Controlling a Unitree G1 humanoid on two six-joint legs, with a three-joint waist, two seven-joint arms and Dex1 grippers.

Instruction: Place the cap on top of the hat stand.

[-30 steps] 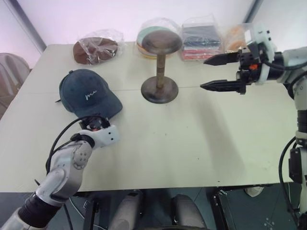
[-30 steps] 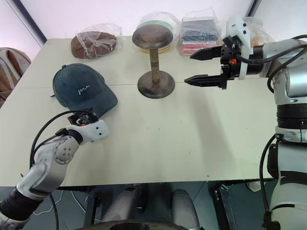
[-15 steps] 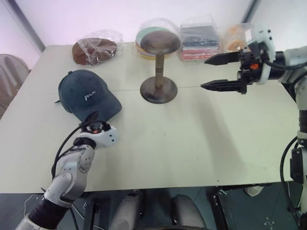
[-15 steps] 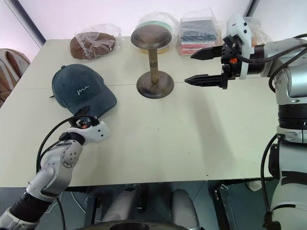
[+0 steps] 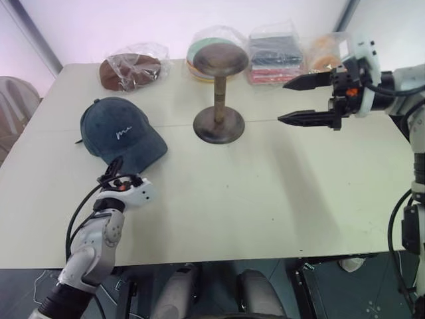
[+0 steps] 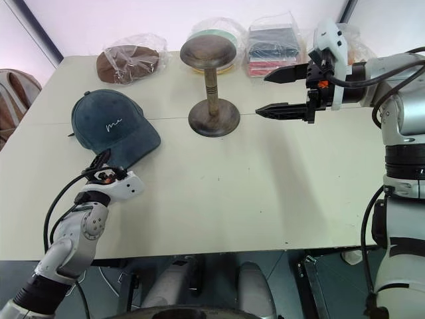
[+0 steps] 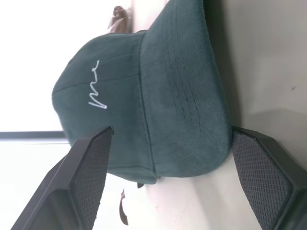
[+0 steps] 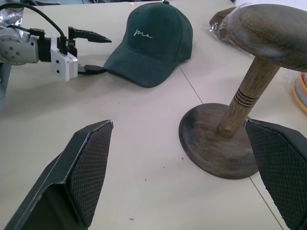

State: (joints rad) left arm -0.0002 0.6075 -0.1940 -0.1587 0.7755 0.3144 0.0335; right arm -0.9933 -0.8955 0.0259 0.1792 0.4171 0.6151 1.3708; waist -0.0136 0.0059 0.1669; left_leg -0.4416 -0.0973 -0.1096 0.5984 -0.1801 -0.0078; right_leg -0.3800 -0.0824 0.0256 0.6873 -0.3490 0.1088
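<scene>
- The cap carries small white script embroidery on its front, too loose to read for sure; it looks like "me".
- It is dark navy fabric with a curved, stitched brim, resting crown-up on the table, left of the hat stand.
- Its brim points toward the table's near edge and slightly right, at the left gripper.
- The left gripper's fingers are spread wide just short of the brim, holding nothing.
- The right gripper hovers parted and empty, right of the stand.
- The stand is bronze-brown, upright, its disc top bare.
</scene>
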